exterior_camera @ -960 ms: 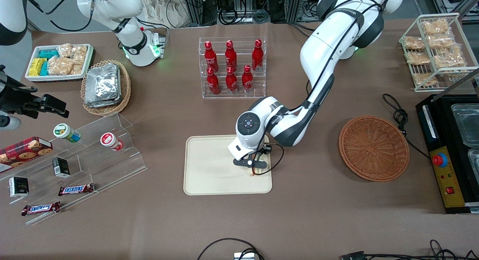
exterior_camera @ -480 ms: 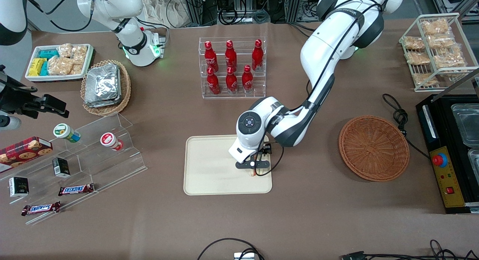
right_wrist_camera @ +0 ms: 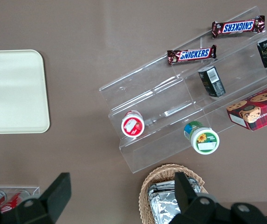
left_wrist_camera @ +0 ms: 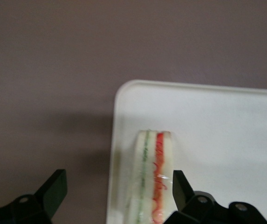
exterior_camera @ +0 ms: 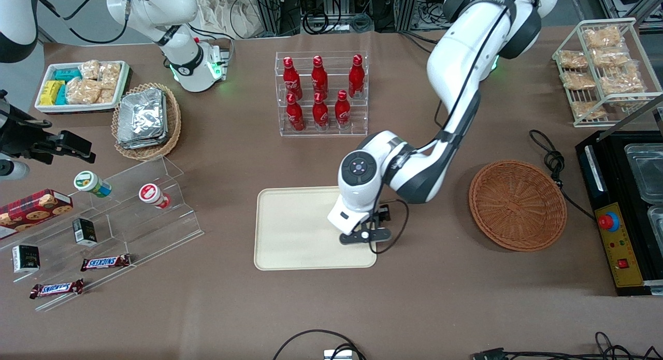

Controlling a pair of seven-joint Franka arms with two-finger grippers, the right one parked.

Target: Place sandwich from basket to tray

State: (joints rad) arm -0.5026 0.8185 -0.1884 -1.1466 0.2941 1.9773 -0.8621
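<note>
Above the cream rectangular tray (exterior_camera: 290, 230) | my left gripper (left_wrist_camera: 117, 196) hangs, fingers spread (nothing held) | white-bread wedge sandwich (left_wrist_camera: 153, 175) stands on edge by the rim | I'd lift straight, avoiding a nudge.

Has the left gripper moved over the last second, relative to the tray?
Yes. The gripper has shifted toward the working arm's end of the tray, nearing its rim, and now stands open around the sandwich.

"SNICKERS" on two chocolate bars (right_wrist_camera: 191, 55)
</note>
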